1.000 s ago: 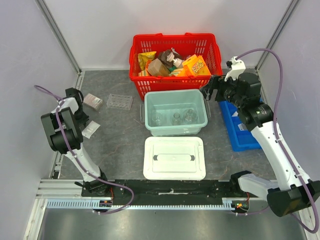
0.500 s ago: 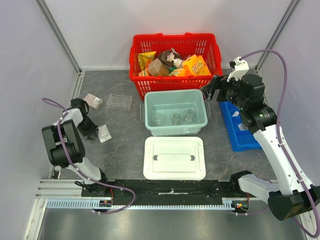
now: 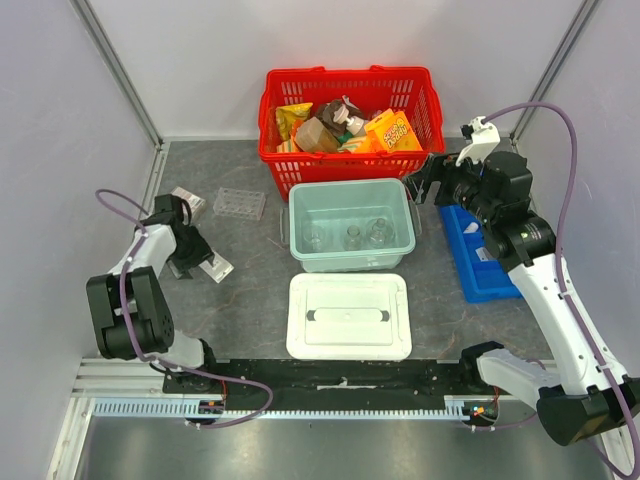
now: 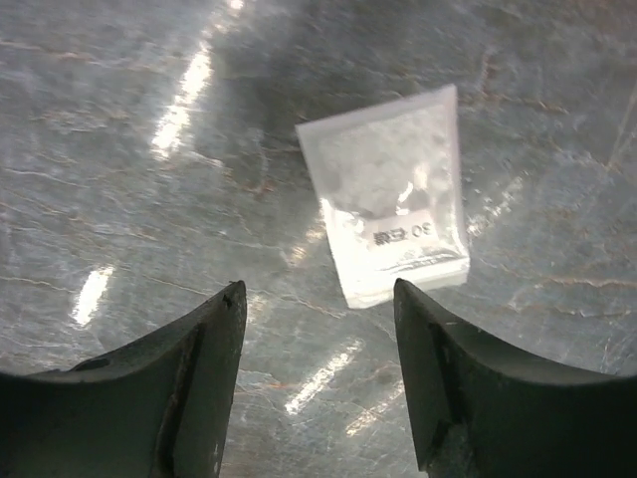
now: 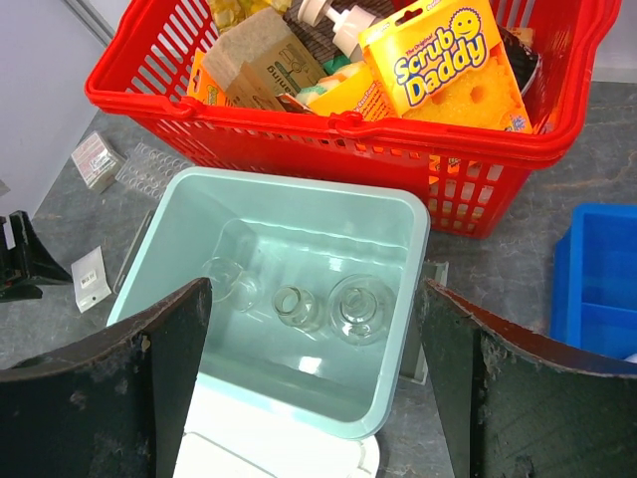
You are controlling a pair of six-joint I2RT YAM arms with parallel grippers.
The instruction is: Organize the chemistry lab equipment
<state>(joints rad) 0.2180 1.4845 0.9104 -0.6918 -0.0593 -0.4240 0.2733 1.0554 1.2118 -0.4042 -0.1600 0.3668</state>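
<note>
Lower left: left gripper is spread, empty; clear packet is laid flat just ahead of it. Upper left: well plate is noted. Centre: three glass flasks are held in teal tub. Right of tub: right gripper is spread, empty.

In the right wrist view, upper right of the frame, the orange pack in the red basket reads "Scrub Daddy" in large dark blue letters, with "The Original" in small print above. The brown carton beside it bears dark print too small to read. In the left wrist view, the clear packet on the worktop carries a short dark line; only "30" can be made out.
</note>
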